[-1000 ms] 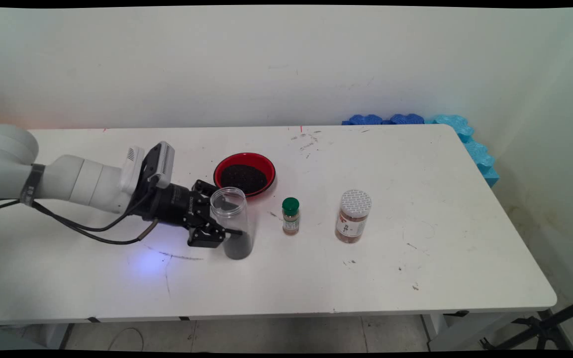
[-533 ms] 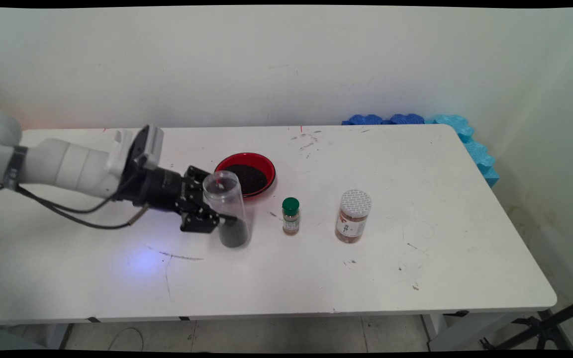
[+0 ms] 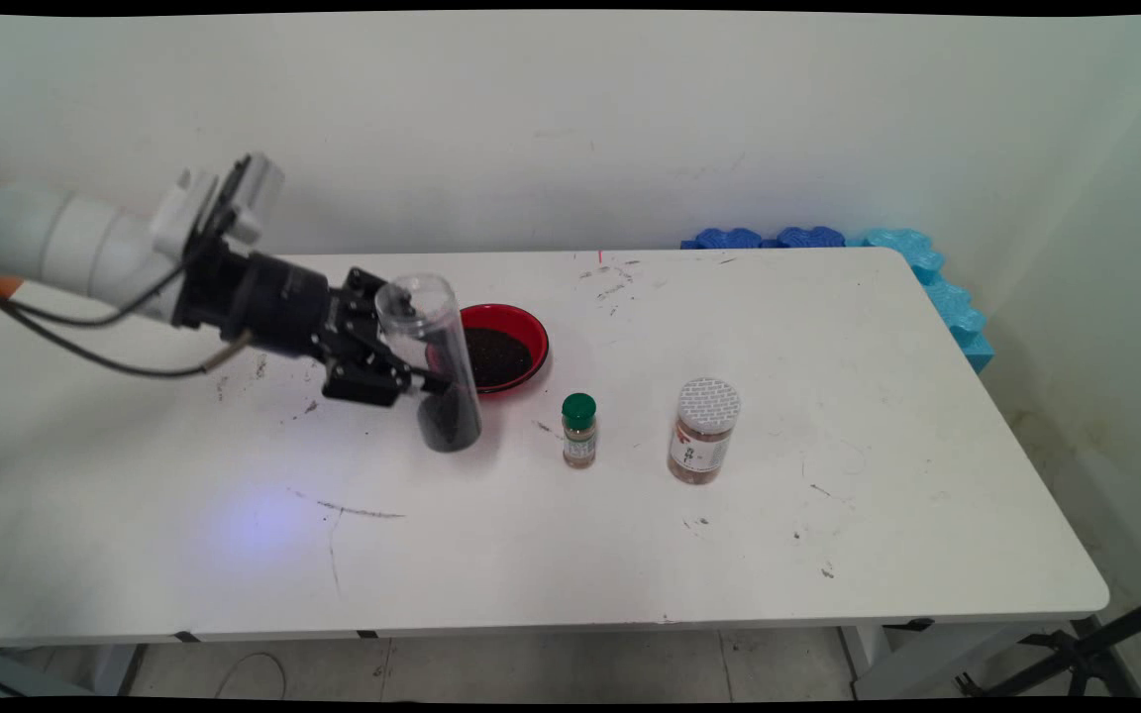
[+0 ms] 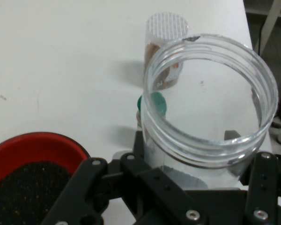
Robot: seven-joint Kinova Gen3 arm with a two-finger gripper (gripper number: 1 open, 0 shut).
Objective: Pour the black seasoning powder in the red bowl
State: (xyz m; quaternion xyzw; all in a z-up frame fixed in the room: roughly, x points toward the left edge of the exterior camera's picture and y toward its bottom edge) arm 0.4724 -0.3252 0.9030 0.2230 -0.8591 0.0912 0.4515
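Observation:
My black gripper (image 3: 429, 375) is shut on a clear plastic jar (image 3: 432, 356) with no lid and dark grains in its bottom. The jar hangs above the table, its mouth leaning to the left, just left of a red bowl (image 3: 521, 332) of dark grains. In the hand view the jar's open mouth (image 4: 210, 108) fills the middle between my gripper's (image 4: 196, 187) black links, and the red bowl (image 4: 33, 150) sits at the lower left.
A small spice bottle with a green cap (image 3: 578, 430) and a larger white-lidded jar (image 3: 703, 430) stand right of the bowl on the white table (image 3: 828, 515). The white-lidded jar (image 4: 166, 28) appears beyond the clear jar. Blue foam pieces (image 3: 927, 272) lie at the far right edge.
My gripper has lifted the clear jar off the table and carried it up and back, toward the red bowl. The jar now tilts slightly more.

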